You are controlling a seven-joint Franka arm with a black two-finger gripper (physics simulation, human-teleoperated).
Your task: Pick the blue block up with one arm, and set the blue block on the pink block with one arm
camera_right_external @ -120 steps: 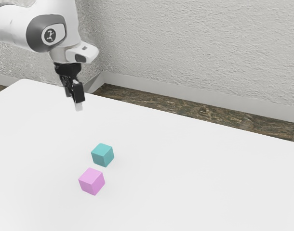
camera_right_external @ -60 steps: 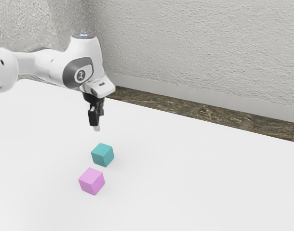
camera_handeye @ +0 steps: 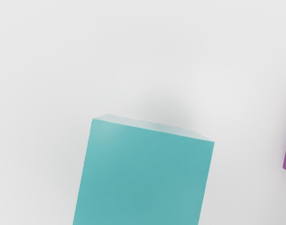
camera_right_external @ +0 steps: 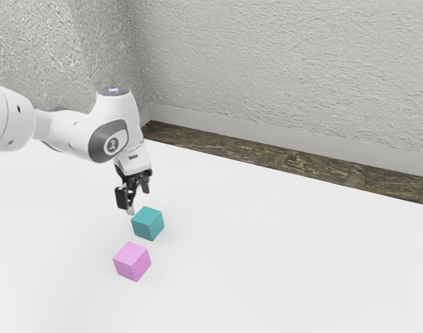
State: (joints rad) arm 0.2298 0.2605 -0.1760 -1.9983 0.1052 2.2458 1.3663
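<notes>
Findings: the bench (camera_right_external: 288, 243) lies bare on every side of the two blocks. The blue block (camera_right_external: 148, 223) and the pink block (camera_right_external: 132, 261) stand near each other but apart, with a strip of open bench between them. The pink block is the only obstacle close to the blue one. The space over the pink block is free. Over the blue block, toward the exterior view's left, hangs the gripper (camera_right_external: 132, 202), fingers apart. The wall (camera_right_external: 281, 62) stands well back.

The rear block (camera_right_external: 148, 223) sits on the table (camera_right_external: 301, 243) just behind the front block (camera_right_external: 132, 261), the end effector (camera_right_external: 130, 206) close above it.
</notes>
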